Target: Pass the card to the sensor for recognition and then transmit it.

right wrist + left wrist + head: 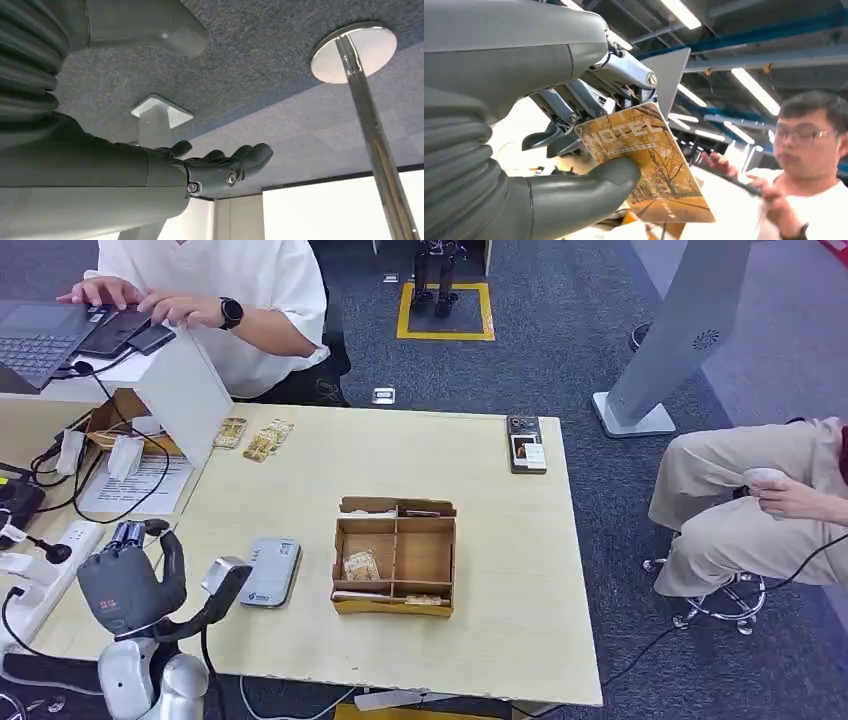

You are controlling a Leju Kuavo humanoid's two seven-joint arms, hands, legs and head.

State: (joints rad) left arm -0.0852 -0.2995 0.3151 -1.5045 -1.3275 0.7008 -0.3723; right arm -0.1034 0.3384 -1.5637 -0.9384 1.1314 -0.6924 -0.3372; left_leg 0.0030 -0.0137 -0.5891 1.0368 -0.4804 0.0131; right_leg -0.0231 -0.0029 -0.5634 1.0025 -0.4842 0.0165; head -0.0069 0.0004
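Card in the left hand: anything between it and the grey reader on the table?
Nothing visible. The left hand holds the card beside the reader; only bare table lies between them. The wooden box sits beyond the reader, off the path.

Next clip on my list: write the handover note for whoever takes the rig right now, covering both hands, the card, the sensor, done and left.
Left hand: holds the hotel card between thumb and fingers, raised above the table's left end.
Right hand: holds nothing, fingers loosely curled, hanging over the carpet.
Sensor: the grey reader lies flat on the table, just right of the left hand, beside the cardboard box.
Done: card is picked up.
Left: bring the card to the sensor, then pass it on.
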